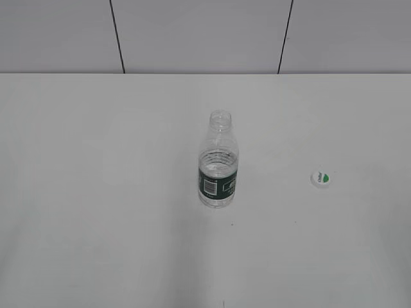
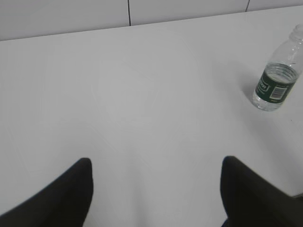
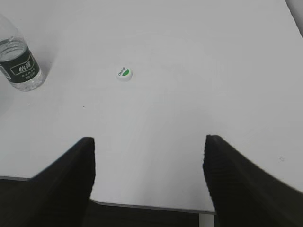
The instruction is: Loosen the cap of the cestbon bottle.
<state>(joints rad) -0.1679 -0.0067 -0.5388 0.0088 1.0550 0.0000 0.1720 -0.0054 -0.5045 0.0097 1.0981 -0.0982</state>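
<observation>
The clear cestbon bottle [image 1: 218, 163] with a dark green label stands upright mid-table, its threaded neck open with no cap on it. It also shows in the left wrist view [image 2: 277, 78] and the right wrist view [image 3: 19, 59]. The white cap [image 1: 320, 178] with a green patch lies flat on the table to the bottle's right, also in the right wrist view [image 3: 124, 74]. My left gripper [image 2: 156, 163] is open and empty, far left of the bottle. My right gripper [image 3: 147, 142] is open and empty over the table's near edge. Neither gripper shows in the exterior view.
The white table [image 1: 96, 192] ends at a grey panelled wall [image 1: 192, 32] behind. Its near edge [image 3: 151, 208] shows between my right fingers, with dark space below it.
</observation>
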